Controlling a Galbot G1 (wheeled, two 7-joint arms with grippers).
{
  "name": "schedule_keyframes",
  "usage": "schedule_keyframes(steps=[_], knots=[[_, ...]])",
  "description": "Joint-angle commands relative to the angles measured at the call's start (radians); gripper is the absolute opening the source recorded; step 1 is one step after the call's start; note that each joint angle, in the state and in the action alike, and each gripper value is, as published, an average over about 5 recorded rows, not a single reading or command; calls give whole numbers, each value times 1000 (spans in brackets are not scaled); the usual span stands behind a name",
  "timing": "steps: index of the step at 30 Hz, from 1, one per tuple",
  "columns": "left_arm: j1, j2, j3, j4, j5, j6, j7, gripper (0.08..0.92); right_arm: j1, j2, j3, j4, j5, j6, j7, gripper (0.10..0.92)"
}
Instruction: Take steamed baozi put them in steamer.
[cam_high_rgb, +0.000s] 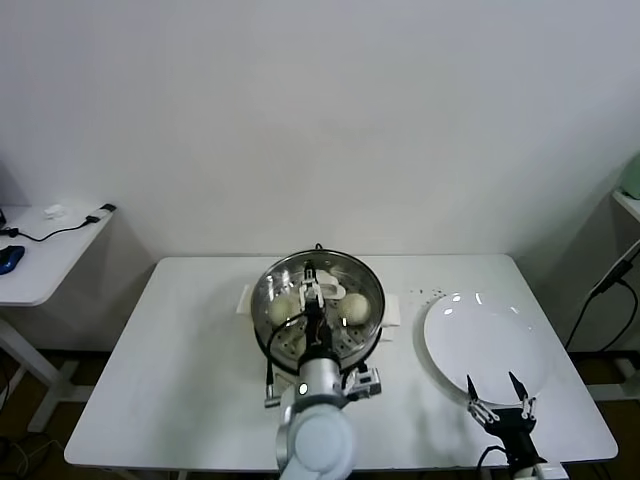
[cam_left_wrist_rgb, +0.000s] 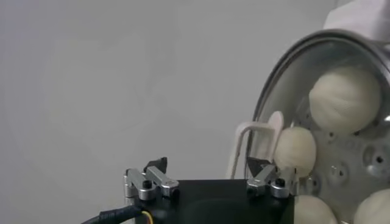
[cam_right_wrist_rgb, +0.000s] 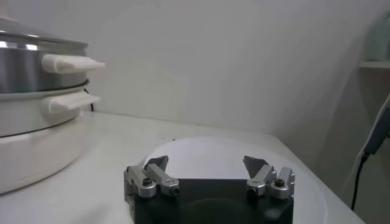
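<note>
Our left gripper (cam_high_rgb: 318, 292) hangs wide open and empty over the steamer (cam_high_rgb: 262, 290), the lid's handle right by it, so apparently just released. Our right gripper (cam_high_rgb: 497, 396), also open and empty, waits at the plate (cam_high_rgb: 485, 335) edge, out of the way.

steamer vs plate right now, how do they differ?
The steamer is deep, shiny steel with side handles; the plate is flat and white. The steamer holds baozi; the plate is bare. The left tool hangs over the steamer; the right tool sits at the plate's near edge. Both are round.
</note>
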Motion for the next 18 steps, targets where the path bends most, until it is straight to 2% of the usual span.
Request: schedule_keyframes(steps=[1,3,5,9,11,13,18], knots=[[90,185,-67,-193,-466,-176,-258,817,9,-10,-3,10,56,32,11,823],[113,190,-134,-207,-649,-294,-385,822,13,-15,-5,13,84,59,9,823],[151,191,-195,-224,-804,-400,-476,822,18,-18,-6,13,106,85,9,823],[251,195,-310,-281,-1100,-567,-550,823,28,-17,-7,12,129,113,16,823],[295,191,-396,-292,-1280,-667,-550,823,34,-13,-7,10,131,120,19,823],[322,188,-512,-292,-1485,-741,-515,823,39,-8,-8,6,129,128,20,823],[387,228,-817,-276,-1979,-763,-348,823,39,-7,-12,-3,131,140,17,823]])
